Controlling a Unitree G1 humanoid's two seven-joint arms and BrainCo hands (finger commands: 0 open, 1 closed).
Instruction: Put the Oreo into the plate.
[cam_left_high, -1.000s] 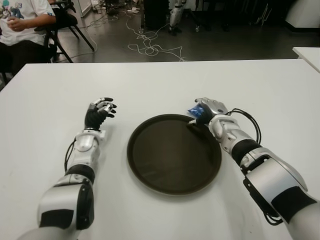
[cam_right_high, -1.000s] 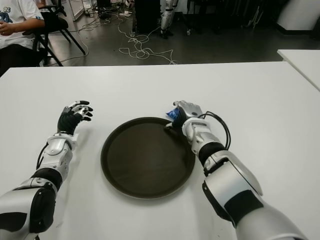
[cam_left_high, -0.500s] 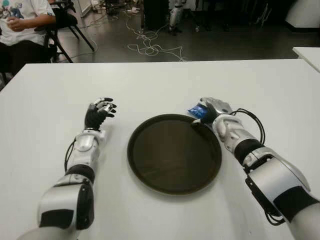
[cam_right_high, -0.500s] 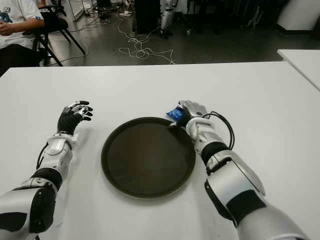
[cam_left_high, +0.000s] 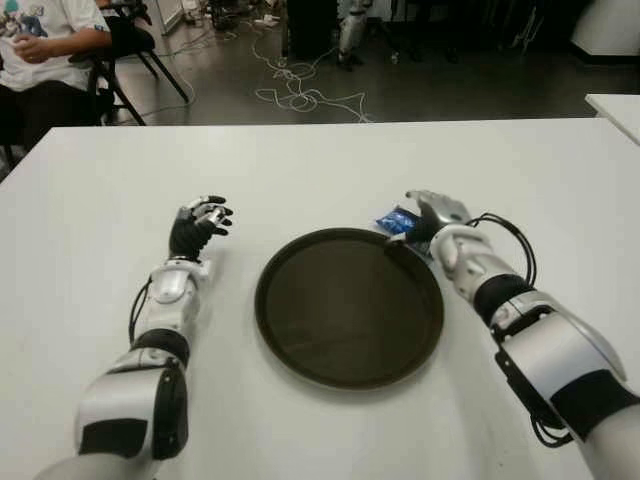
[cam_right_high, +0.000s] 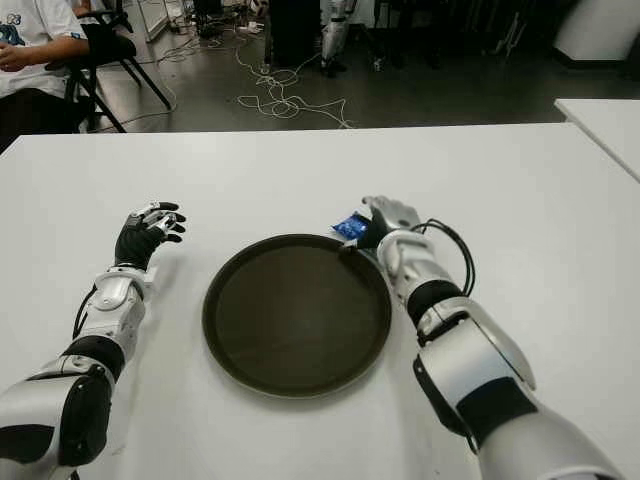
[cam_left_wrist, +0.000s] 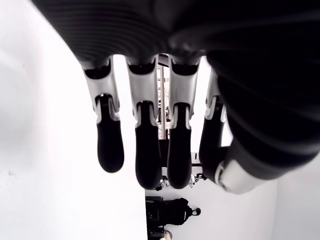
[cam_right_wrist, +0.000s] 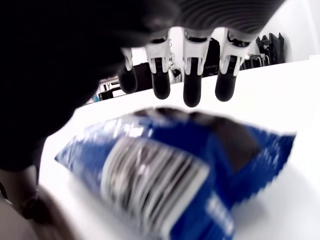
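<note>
Blue Oreo packet (cam_left_high: 396, 221) sits on the white tabletop (cam_left_high: 330, 160), just beyond the far right rim of the dark plate (cam_left_high: 348, 306), not yet in it. Right hand (cam_left_high: 437, 215) is right beside it, and the wrist view shows the fingers (cam_right_wrist: 192, 90) extended above the packet, apart, gripping nothing. Left hand (cam_left_high: 198, 225) shows left of the plate, fingers loosely hanging, empty. Risk here: a shallow close could skid the slick wrapper off across the tabletop, or jam it against the rim. Long axis looks to run slantwise, one end toward the plate, the other toward the hand.
</note>
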